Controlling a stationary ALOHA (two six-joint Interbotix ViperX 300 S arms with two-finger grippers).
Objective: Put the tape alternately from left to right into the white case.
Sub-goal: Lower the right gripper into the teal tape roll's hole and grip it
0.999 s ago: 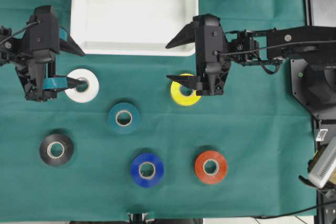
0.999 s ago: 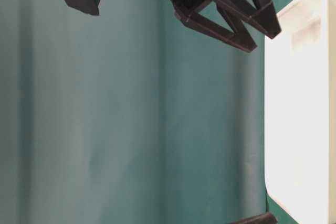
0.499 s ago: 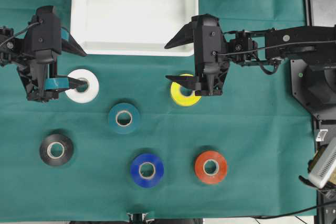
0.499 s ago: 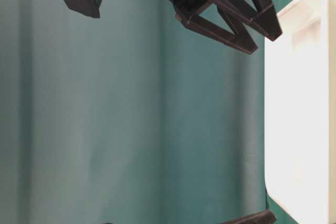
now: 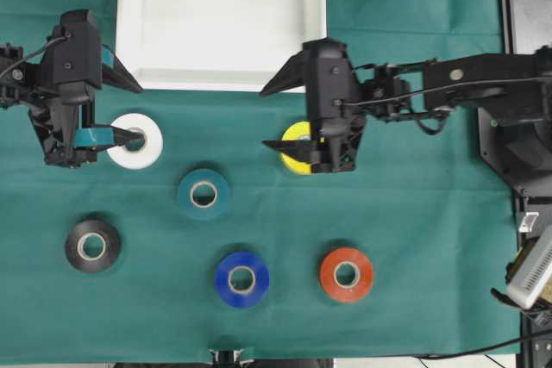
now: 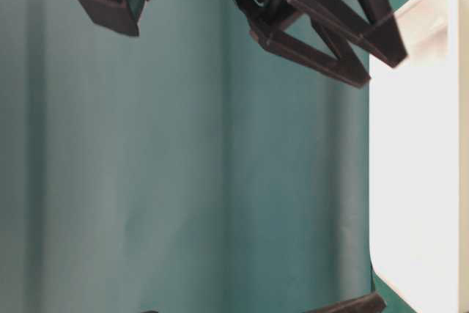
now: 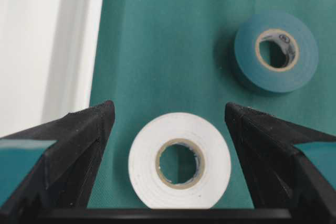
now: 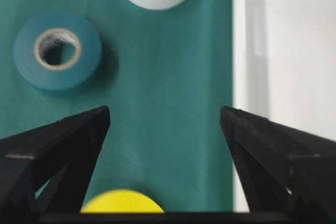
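Overhead: wrinkled teal cloth underneath.

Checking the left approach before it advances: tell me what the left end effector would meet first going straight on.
Most likely the white tape, centred between the open left end effector's fingers; its height above the tape is unclear.

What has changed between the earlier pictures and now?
The right gripper, jaws open, moved left in the overhead view and now covers more of the yellow roll. Nothing was taken hold of or let go. The left gripper, open over the white roll, the other rolls and the white case stayed as they were.
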